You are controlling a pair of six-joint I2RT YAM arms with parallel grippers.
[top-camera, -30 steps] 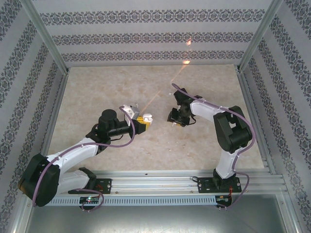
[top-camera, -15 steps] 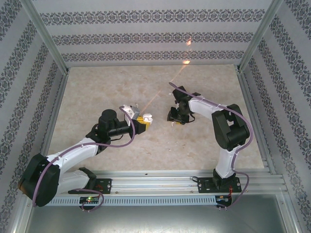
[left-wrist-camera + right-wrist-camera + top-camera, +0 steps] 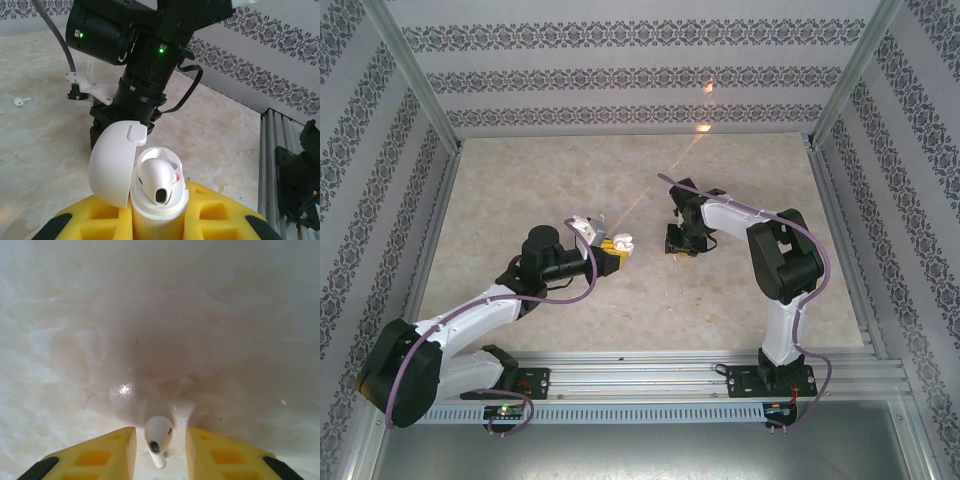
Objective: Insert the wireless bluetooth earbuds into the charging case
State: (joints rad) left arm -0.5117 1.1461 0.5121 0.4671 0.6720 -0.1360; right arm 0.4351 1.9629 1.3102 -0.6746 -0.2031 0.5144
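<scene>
Marbled beige tbl (image 3: 520, 170) — white earbud (image 3: 19, 101) lying on it.

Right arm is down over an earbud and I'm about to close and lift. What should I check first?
1. Loose earbud centred in the right gripper: ok, it lies between the two jaws.
2. Jaws closed on that earbud: not ok, a gap shows on each side.
3. Left gripper holding the charging case: ok, it is clamped between the jaws.
4. Lid open: ok, flipped back to one side.
5. Free slot in the case: cannot tell, as the seated earbud hides most of the opening.
</scene>
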